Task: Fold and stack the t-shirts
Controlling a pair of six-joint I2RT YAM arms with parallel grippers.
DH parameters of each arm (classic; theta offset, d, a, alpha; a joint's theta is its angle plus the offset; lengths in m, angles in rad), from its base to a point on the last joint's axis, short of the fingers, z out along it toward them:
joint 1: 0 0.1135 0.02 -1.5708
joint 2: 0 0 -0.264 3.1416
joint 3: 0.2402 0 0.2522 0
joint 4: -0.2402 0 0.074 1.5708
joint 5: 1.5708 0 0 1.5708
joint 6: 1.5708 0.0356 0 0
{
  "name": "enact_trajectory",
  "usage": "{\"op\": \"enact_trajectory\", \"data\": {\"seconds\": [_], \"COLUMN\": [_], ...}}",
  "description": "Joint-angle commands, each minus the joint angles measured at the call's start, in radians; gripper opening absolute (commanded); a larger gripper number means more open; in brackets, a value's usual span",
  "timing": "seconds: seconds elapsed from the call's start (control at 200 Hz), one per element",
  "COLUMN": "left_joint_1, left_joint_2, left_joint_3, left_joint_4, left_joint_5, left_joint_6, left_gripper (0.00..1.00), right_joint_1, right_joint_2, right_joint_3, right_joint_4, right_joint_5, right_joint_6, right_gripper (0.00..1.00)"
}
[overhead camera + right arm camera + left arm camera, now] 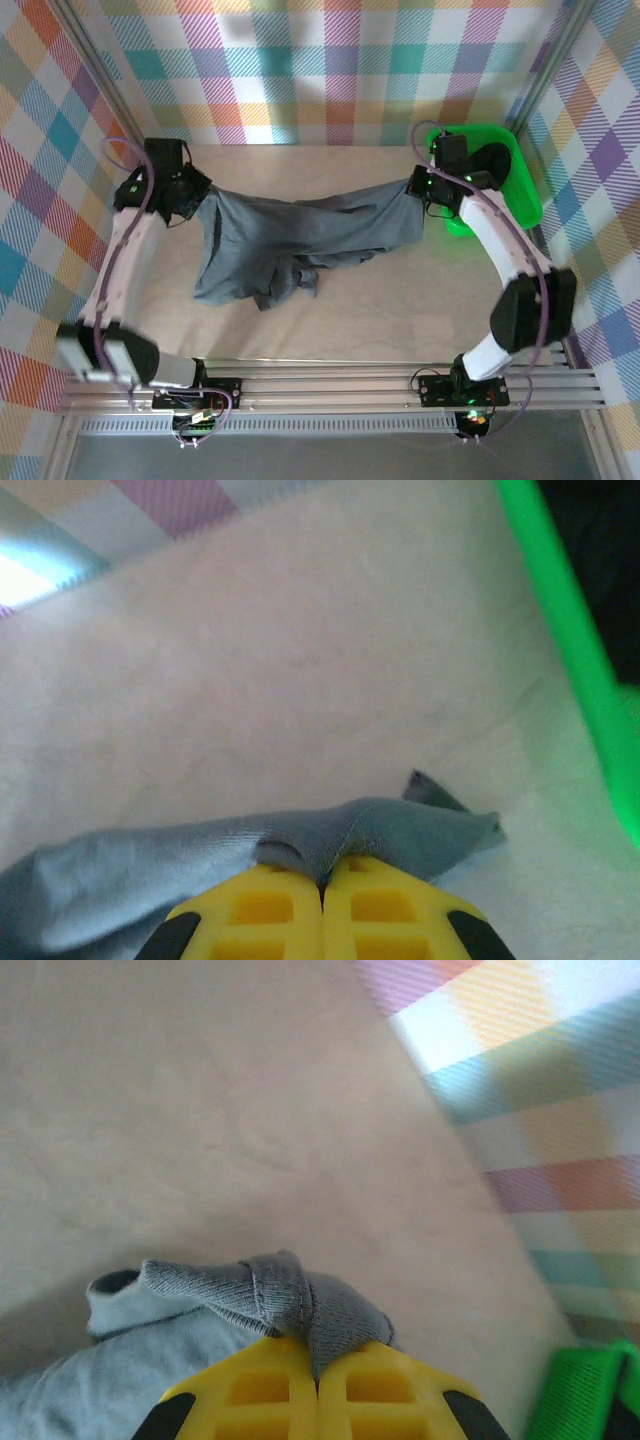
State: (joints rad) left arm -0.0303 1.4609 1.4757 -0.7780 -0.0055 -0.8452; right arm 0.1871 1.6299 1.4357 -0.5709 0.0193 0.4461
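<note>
A slate grey t-shirt [290, 235] hangs stretched across the middle of the table, its lower part sagging in folds onto the surface. My left gripper [197, 200] is shut on the shirt's left corner; in the left wrist view the yellow fingers [270, 1385] pinch a bunched hem [290, 1295]. My right gripper [420, 187] is shut on the right corner, where grey cloth [400, 835] folds over the closed yellow fingers [380, 910]. A black t-shirt [495, 160] lies in the green tray.
The bright green tray [520, 195] stands at the back right, right behind my right gripper; its rim [570, 650] runs close by in the right wrist view. Plaid walls enclose the table on three sides. Bare tabletop lies behind and in front of the shirt.
</note>
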Motion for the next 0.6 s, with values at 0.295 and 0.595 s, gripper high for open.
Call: {"op": "enact_trajectory", "data": {"seconds": [0.295,0.595], "left_joint_1": [-0.034,-0.093], "left_joint_2": [0.146,-0.126], "left_joint_3": [-0.083,-0.615], "left_joint_4": [-0.069,-0.051], "left_joint_5": [0.054,0.147], "left_joint_6": [0.111,-0.057], "left_gripper": [0.67,0.67], "right_joint_1": [-0.031,0.015], "right_joint_2": [0.121,0.102], "right_joint_3": [-0.010,-0.166], "right_joint_4": [-0.136,-0.092], "right_joint_5": [-0.116,-0.054], "right_joint_6": [0.063,-0.012], "right_gripper": [0.52,0.51]}}
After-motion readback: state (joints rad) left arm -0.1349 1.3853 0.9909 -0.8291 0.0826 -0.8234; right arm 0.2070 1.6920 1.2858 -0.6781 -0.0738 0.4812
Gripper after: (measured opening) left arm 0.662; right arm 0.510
